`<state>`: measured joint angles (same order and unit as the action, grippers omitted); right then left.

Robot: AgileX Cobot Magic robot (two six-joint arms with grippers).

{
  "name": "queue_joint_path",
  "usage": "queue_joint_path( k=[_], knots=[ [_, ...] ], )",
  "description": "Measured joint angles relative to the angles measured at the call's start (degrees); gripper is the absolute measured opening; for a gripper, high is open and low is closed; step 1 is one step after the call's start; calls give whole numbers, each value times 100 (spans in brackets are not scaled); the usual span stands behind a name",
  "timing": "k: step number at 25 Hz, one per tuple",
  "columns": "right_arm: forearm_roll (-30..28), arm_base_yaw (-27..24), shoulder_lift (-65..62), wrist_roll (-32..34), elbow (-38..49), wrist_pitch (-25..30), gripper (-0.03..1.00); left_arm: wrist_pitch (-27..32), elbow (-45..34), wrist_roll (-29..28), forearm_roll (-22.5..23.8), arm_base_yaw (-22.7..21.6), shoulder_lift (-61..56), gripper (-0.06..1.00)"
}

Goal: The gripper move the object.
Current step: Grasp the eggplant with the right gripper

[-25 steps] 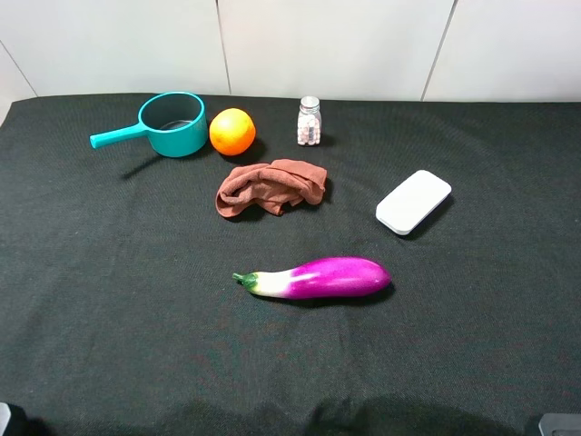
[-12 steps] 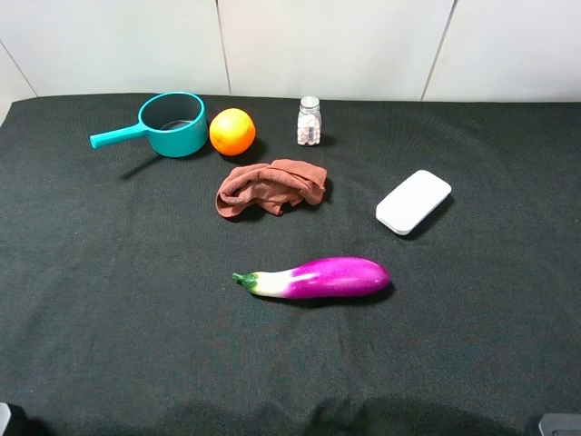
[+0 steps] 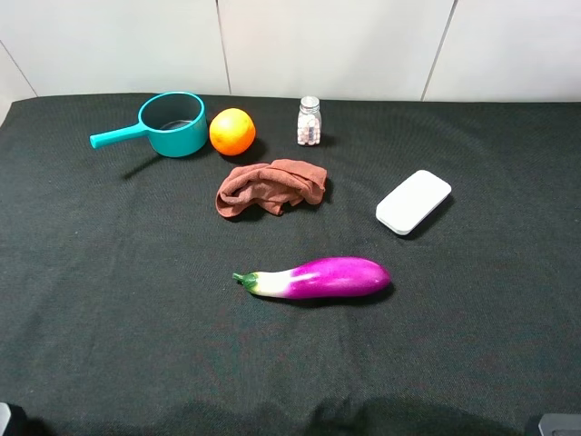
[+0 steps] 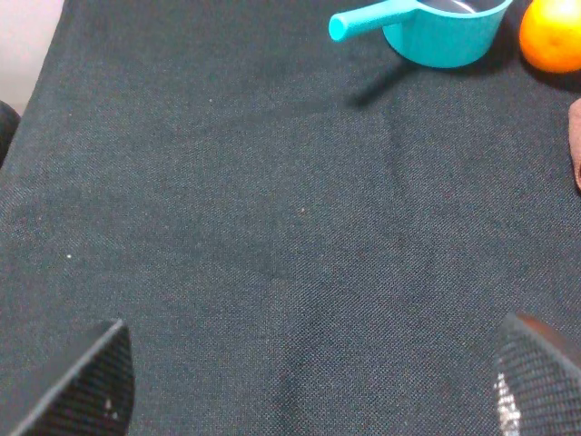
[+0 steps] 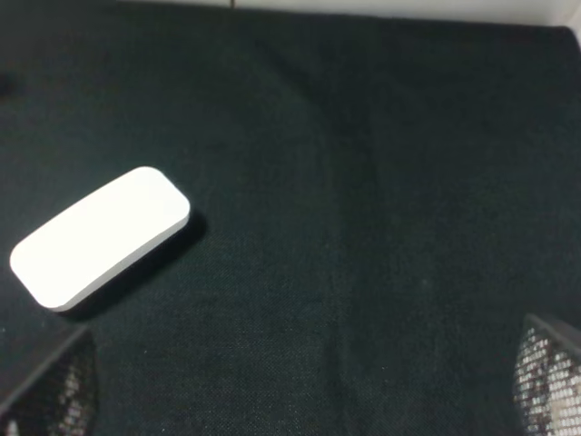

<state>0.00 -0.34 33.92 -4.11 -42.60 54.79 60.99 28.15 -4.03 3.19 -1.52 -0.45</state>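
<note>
- The left end effector (image 4: 313, 391) is spread wide and empty above bare surface (image 4: 272, 227). The right end effector (image 5: 304, 391) is likewise spread and empty, near the white case (image 5: 100, 236).
- The task names no object. The eggplant (image 3: 318, 277) lies mid-surface, apart from everything, and looks the likeliest candidate.
- The wrong item could be picked, since the cloth (image 3: 270, 187), orange (image 3: 231, 132), teal saucepan (image 3: 172, 123) and pill bottle (image 3: 310, 121) sit close together.
- The eggplant's rounded, glossy body could roll or slip out of an off-centre pinch.
- The upright, narrow pill bottle would topple if an arm brushed it.
</note>
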Motion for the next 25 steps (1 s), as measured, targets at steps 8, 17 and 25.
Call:
queue_joint_path(
  k=[8, 17, 25],
  knots=[
    [405, 0, 1966, -861, -1048, 253, 69, 0, 0, 0, 0, 0, 0, 83],
    [958, 0, 3426, -1928, -1497, 297, 69, 0, 0, 0, 0, 0, 0, 83],
    [1028, 522, 4093, -2310, -1497, -71, 69, 0, 0, 0, 0, 0, 0, 83]
  ],
)
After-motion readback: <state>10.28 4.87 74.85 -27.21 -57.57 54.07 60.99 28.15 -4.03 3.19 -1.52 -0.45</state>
